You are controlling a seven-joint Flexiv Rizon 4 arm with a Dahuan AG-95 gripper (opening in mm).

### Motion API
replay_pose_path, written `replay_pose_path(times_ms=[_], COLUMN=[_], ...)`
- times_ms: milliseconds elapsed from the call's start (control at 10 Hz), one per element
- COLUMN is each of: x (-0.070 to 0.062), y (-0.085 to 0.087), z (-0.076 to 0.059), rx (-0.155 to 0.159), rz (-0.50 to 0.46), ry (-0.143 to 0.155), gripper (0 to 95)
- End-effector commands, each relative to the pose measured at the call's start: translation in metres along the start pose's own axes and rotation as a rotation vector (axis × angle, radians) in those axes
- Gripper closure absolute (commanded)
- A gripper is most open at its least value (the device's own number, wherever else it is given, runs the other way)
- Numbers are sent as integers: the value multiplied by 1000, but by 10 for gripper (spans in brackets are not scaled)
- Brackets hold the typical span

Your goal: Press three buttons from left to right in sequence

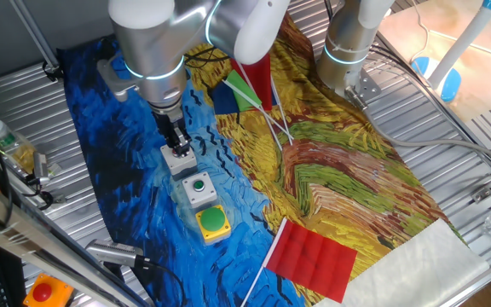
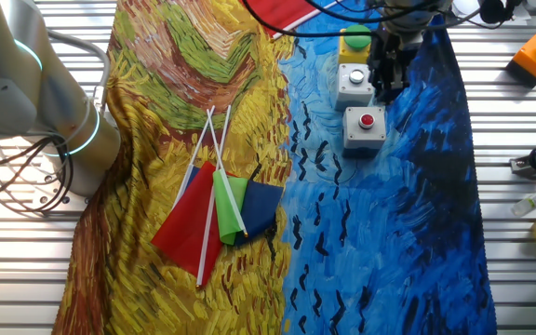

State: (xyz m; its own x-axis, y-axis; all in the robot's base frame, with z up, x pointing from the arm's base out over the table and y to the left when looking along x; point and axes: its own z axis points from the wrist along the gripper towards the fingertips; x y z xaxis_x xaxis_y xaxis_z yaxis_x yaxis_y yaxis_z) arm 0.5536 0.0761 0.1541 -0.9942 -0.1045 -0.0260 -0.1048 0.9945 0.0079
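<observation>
Three buttons sit in a row on the cloth: red button, small green button, big green dome. My gripper hangs near them; I cannot tell if the jaws are open. The buttons look hard, so I'd push straight down on top.

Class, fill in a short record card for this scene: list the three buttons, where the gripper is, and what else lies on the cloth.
red button box: grey, row's end
small green button box: grey, middle
dome button box: yellow, other end
gripper: near the button boxes; no contact
flags: bundle on cloth
red flag: lies apart
</observation>
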Motion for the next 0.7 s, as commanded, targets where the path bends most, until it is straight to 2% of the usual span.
replay_pose_path(times_ms=[100, 700], x=[0, 0], y=[-1, -1], z=[0, 0], rx=[4, 1], rz=[9, 14], ry=[-6, -19], gripper=[760, 760])
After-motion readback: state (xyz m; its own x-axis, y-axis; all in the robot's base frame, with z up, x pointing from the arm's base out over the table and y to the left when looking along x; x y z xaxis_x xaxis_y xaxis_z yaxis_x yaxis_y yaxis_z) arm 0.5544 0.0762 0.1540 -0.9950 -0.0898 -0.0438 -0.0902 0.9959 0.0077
